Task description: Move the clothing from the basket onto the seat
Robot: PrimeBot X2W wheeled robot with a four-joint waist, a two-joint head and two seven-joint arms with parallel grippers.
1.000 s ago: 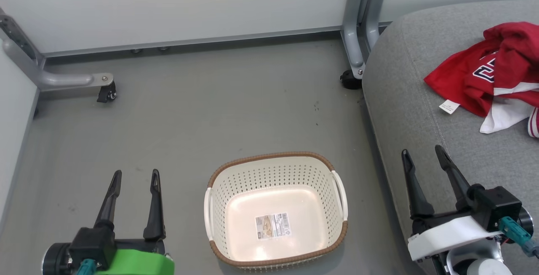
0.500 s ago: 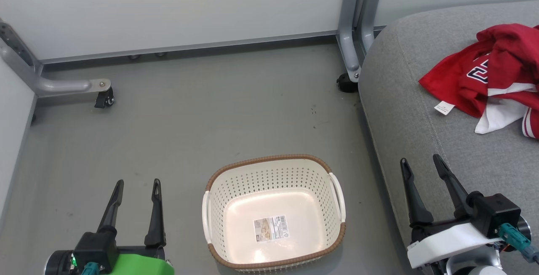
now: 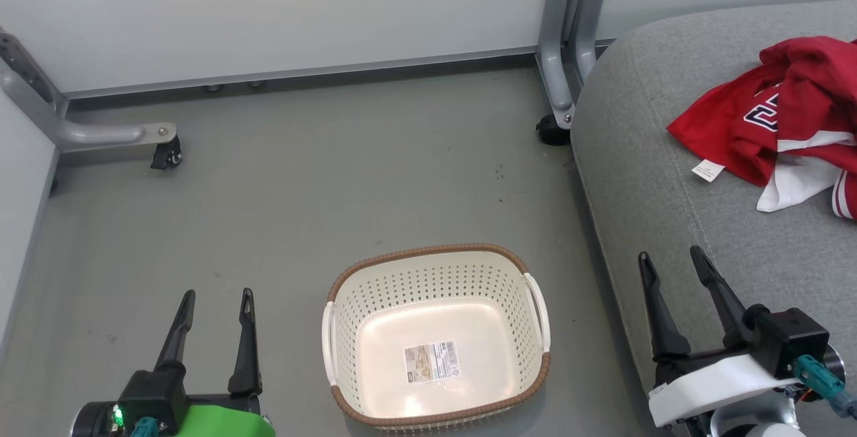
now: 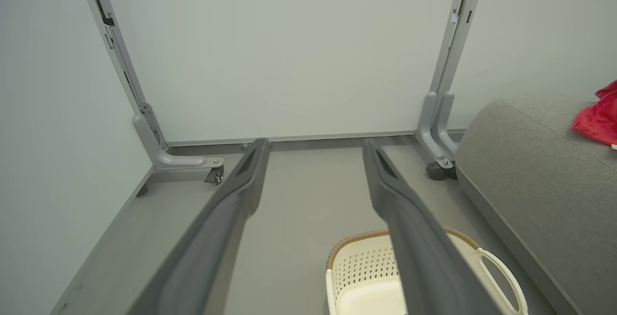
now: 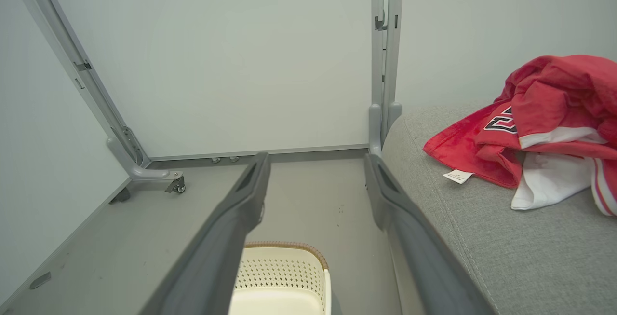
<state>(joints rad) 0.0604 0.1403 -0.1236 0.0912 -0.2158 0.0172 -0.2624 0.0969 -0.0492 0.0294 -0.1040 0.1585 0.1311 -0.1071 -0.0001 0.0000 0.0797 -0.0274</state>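
The left gripper [image 3: 218, 293], fingers apart, hovers over open grey floor [image 3: 335, 176] beside the empty cream perforated plastic basket [image 3: 428, 249]. The right gripper [image 3: 670, 253], fingers spread, overhangs the edge of the grey woven sofa seat [image 3: 669, 176], which bears the crumpled red-and-white clothing [image 3: 797, 96].

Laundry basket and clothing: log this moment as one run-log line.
laundry basket: empty, on floor | red clothing: on sofa seat | left gripper: open, empty | right gripper: open, empty | task: looks done
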